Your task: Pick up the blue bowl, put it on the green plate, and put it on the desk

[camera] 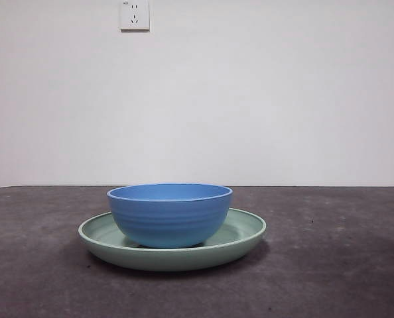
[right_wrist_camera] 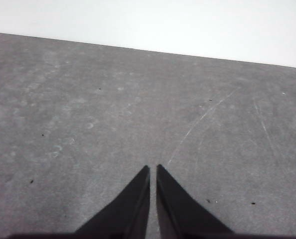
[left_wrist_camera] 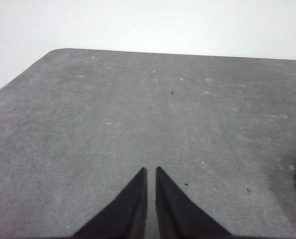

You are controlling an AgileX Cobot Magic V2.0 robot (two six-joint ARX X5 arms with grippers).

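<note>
A plain white wall (camera: 263, 93) rises behind the tabletop, evenly lit, bare apart from a white electrical socket (camera: 134, 14) mounted high near its upper edge.

No readable text, label, brand or number anywhere: none on blue bowl (camera: 170, 215), green plate (camera: 172, 257), desk (camera: 336, 265), or wall socket (camera: 134, 14).

left gripper (left_wrist_camera: 151, 172): two matte black jaws, each tapering to a sharp point
right gripper (right_wrist_camera: 153, 169): same black, pointed, wedge-shaped jaws
</note>
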